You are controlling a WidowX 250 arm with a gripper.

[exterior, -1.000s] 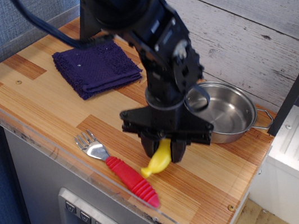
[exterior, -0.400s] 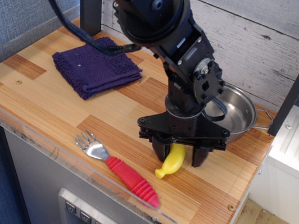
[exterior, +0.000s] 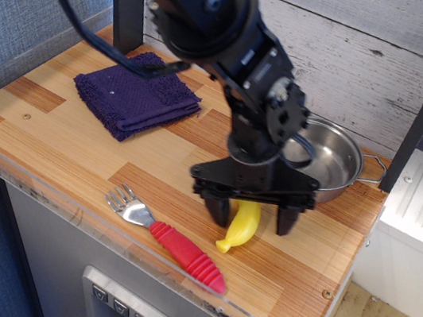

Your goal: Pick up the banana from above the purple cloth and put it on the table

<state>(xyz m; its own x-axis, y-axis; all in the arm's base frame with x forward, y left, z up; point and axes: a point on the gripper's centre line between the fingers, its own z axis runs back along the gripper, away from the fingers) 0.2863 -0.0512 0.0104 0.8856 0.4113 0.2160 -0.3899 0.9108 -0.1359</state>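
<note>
The yellow toy banana (exterior: 241, 227) lies on the striped wood table (exterior: 61, 143), right of centre near the front, just beyond the fork's red handle. My gripper (exterior: 252, 212) hangs directly over it with its two black fingers spread wide, one on each side of the banana and not touching it. The dark purple cloth (exterior: 136, 95) lies folded at the back left with nothing on it.
A fork (exterior: 170, 240) with a red handle lies along the clear acrylic front edge, just in front of the banana. A steel pot (exterior: 329, 158) stands at the back right, partly behind my arm. A dark post rises behind the cloth.
My gripper carried the banana to the right, set it on the wood, opened its fingers and let go. The banana now rests free on the table.
</note>
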